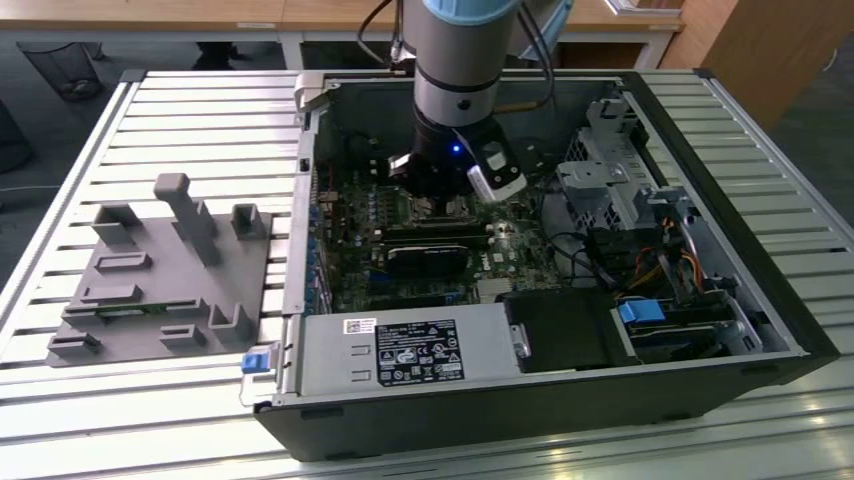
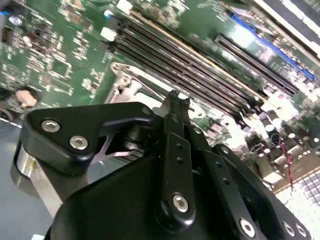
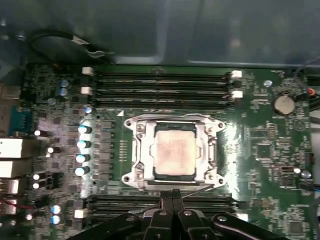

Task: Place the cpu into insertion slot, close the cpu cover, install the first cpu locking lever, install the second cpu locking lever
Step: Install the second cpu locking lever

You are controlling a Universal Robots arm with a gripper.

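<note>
From the exterior view I see the arm reaching down into the open computer case [image 1: 534, 250] on the slatted desk [image 1: 160, 120], with the pincer [image 1: 441, 205] low over the green board [image 1: 400, 215], just beside the long black memory slots.

In the second wrist view, the pincer [image 2: 172, 100] has its black fingers [image 2: 175, 120] drawn together to a narrow tip, with nothing held that I can make out. The tip sits at the edge of the silver socket frame, memory slots [image 2: 200, 65] running just beyond.

In the first wrist view the cpu [image 3: 174, 151] lies flat in the insertion slot [image 3: 131, 150], its silvery-tan face showing through the window of the cpu cover [image 3: 202, 150], which looks folded down over it. The pincer [image 3: 172, 194] is right at the slot's near edge, where a thin wire lever [image 3: 200, 190] runs along that edge of the frame. I judge the chip seated and the cover down, with the lever work in hand.
</note>
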